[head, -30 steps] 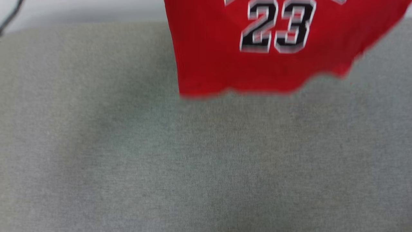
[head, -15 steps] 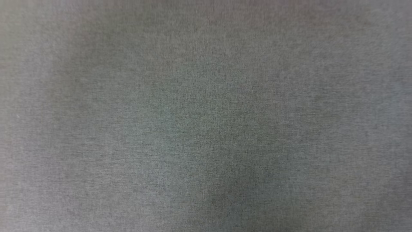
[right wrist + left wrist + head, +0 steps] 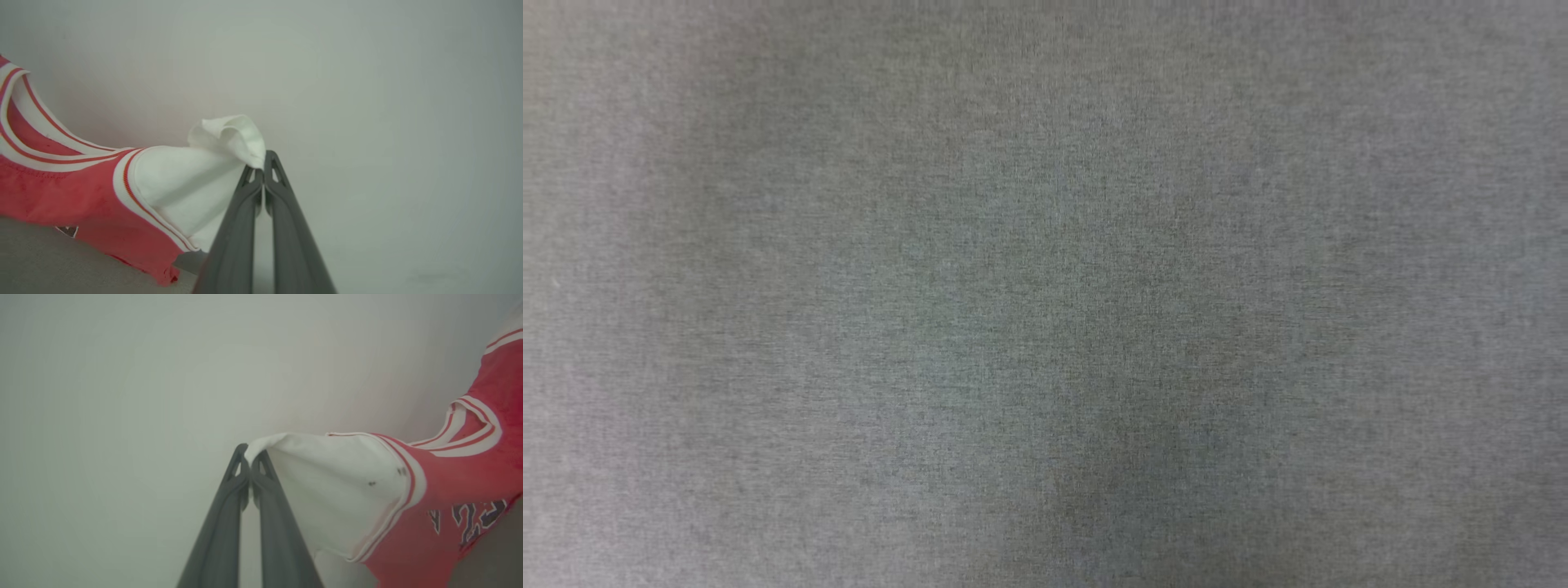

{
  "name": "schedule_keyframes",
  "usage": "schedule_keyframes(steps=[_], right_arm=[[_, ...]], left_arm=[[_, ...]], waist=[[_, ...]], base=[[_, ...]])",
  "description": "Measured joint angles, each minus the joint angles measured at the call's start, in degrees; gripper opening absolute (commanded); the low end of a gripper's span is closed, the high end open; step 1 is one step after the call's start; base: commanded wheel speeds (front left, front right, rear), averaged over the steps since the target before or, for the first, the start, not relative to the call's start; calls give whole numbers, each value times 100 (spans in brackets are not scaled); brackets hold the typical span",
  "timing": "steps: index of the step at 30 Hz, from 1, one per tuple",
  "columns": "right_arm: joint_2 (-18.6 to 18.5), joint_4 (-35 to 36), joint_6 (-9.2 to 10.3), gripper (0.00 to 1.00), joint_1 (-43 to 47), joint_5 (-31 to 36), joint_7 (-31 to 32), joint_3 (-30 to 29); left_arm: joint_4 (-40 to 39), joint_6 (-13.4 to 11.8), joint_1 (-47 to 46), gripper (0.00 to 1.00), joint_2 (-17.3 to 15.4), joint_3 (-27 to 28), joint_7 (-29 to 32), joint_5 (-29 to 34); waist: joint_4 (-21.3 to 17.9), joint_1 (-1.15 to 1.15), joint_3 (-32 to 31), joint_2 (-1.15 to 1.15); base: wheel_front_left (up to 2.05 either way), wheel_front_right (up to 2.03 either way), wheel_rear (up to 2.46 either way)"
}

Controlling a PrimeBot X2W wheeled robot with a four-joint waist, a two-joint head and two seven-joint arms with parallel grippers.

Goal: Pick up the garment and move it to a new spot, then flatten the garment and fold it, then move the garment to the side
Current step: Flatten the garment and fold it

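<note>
Since the left gripper (image 3: 250, 463) has its two dark fingers (image 3: 220, 522) pressed together on the tip of a white sleeve (image 3: 335, 477), and the right gripper (image 3: 263, 165) is pinched the same way on the bunched edge of the other sleeve (image 3: 184, 179), the garment (image 3: 441, 486) is held by both arms at once. It hangs above the grey surface (image 3: 1045, 294), stretched sleeve to sleeve, with a pale wall (image 3: 122, 375) behind it.

I judge this to be the carry to a new spot, or the start of the flattening, with no fold made yet. The next move likely calls for lowering both grippers together toward the grey surface. They should stay well apart so the cloth remains taut, letting the hem land first and the body lie out flat after it.

The garment is a red jersey. Red-and-white striped trim (image 3: 408, 486) runs where each white sleeve meets the body, and again around the neckline (image 3: 478, 433). Black, white-outlined lettering (image 3: 470, 518) shows on the front, too warped by the drape to read. Two small dark specks mark the sleeve held by the left gripper. Its lower edge (image 3: 163, 279) dangles close over the grey surface; whether it touches I cannot tell.
</note>
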State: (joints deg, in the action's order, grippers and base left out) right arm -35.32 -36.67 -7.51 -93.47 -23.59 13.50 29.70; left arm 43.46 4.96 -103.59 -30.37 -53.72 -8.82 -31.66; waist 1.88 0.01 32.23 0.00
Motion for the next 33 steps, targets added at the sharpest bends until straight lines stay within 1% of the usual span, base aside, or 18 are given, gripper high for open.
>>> schedule_keyframes(steps=[4,7,10,13,14,17,21,24,27,33], right_arm=[[58,-65,-1,0,759,-310,-378,203],[91,-13,-1,0,1359,-566,-623,361],[79,137,0,0,2025,-751,-840,463],[2,368,-1,0,2797,-921,-944,595],[-29,445,0,0,3061,-973,-960,617],[-167,714,0,0,3833,-1134,-981,675],[-428,1058,0,0,4876,-1245,-960,676],[-517,1287,-1,0,5677,-1334,-936,633],[-597,1455,0,0,6405,-1391,-880,457],[-708,1662,0,0,7695,-1462,-664,-27]], left_arm=[[-49,-57,899,0,-3,-4,-307,-250],[-226,-182,1649,0,-53,-5,-444,-405],[-497,-369,2445,0,-159,49,-537,-620],[-896,-604,3383,0,-221,53,-583,-778],[-1056,-725,3693,0,-268,69,-595,-835],[-1495,-965,4618,0,-552,20,-604,-911],[-2001,-1236,5717,0,-825,-88,-608,-1072],[-2315,-1417,6416,0,-1037,-147,-608,-1243],[-2555,-1560,7055,0,-1202,-230,-605,-1427],[-2776,-1690,7987,0,-1458,-361,-591,-1763]], waist=[[-2,0,-235,0],[-10,0,-444,0],[-22,-1,-673,0],[-22,-1,-922,0],[-22,0,-1006,0],[-30,-1,-1259,0],[-40,-1,-1563,0],[-47,-1,-1772,0],[-53,-1,-1974,0],[-63,-2,-2372,0]], base=[[0,0,0],[0,0,0],[0,0,0],[0,0,0],[0,0,0],[0,0,0],[0,0,0],[0,0,0],[0,0,0],[0,0,0]])
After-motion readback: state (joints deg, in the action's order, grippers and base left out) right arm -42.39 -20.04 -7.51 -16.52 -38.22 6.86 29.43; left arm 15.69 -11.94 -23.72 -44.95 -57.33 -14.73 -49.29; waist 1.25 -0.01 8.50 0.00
